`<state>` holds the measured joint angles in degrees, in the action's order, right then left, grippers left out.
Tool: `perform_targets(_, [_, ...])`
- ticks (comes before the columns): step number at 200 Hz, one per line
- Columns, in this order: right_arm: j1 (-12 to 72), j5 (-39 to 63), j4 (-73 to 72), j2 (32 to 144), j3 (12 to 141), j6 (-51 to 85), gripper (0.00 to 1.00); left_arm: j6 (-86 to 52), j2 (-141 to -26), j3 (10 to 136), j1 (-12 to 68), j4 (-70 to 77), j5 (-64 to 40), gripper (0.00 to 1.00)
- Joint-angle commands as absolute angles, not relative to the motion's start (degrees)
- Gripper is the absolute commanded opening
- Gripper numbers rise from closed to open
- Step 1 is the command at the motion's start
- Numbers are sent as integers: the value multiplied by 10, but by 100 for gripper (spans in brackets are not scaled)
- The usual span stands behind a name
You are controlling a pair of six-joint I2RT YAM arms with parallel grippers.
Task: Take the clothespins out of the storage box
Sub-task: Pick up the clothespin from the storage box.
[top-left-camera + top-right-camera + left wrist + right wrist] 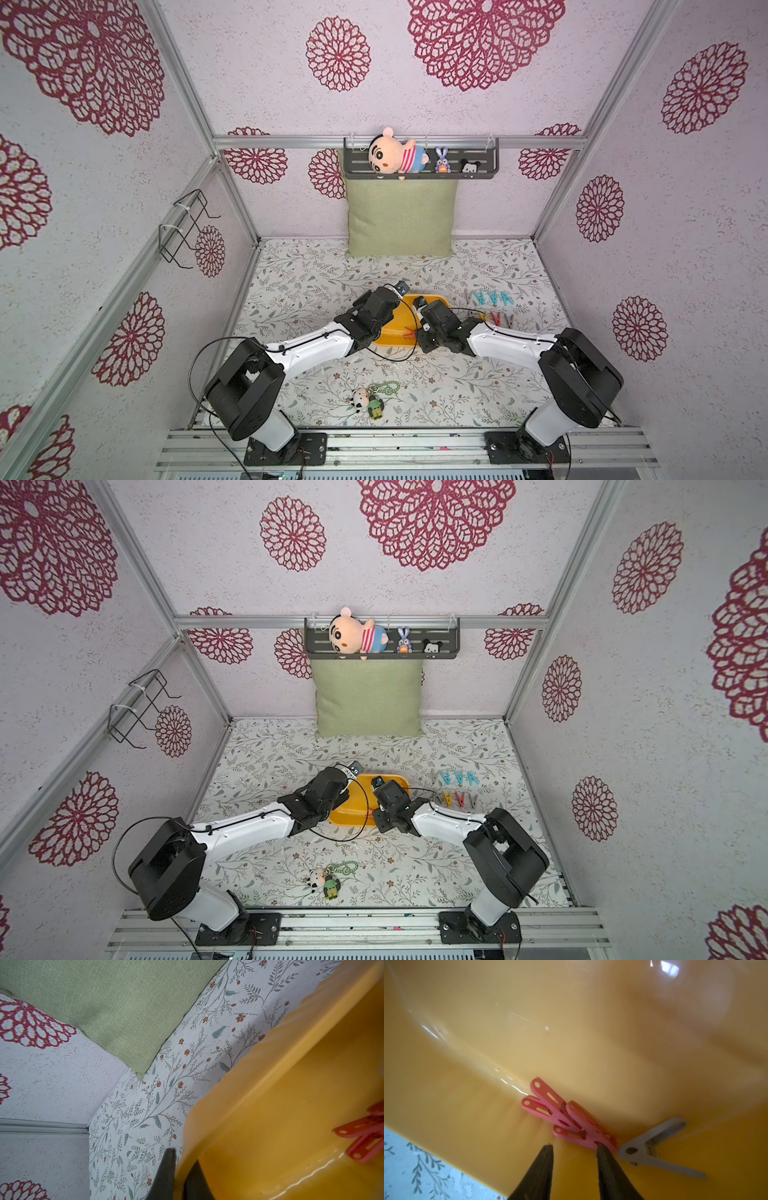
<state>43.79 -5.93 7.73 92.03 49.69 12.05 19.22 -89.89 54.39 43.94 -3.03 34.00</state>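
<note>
Left claw (184, 1159) is clamped on the box (280, 1068) rim (a good anchor). Right claw (574, 1145) hangs apart over two tangled red pins (560, 1118) on the box floor; I'd centre on one, clear of the grey pin (654, 1147).

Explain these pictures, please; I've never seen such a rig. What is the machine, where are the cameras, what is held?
The machine is a left arm and a right arm, each ending in a two-finger gripper, over a table. Both top views come from two overhead cameras; the other two from cameras on the wrists. The left gripper pinches the wall of the yellow storage box. The right gripper is open inside it, holding nothing, beside red clothespins and a grey clothespin. More clothespins lie on the table; a plush keychain too.
</note>
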Motion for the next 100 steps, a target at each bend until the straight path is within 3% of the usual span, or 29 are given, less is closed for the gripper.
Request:
perform_targets(1, [431,-70,83,924,511,100,40,207,-898,543,438,-71,342,0])
perform_targets(100, [426,-89,65,978,543,87,37,200,-896,546,437,-83,331,0])
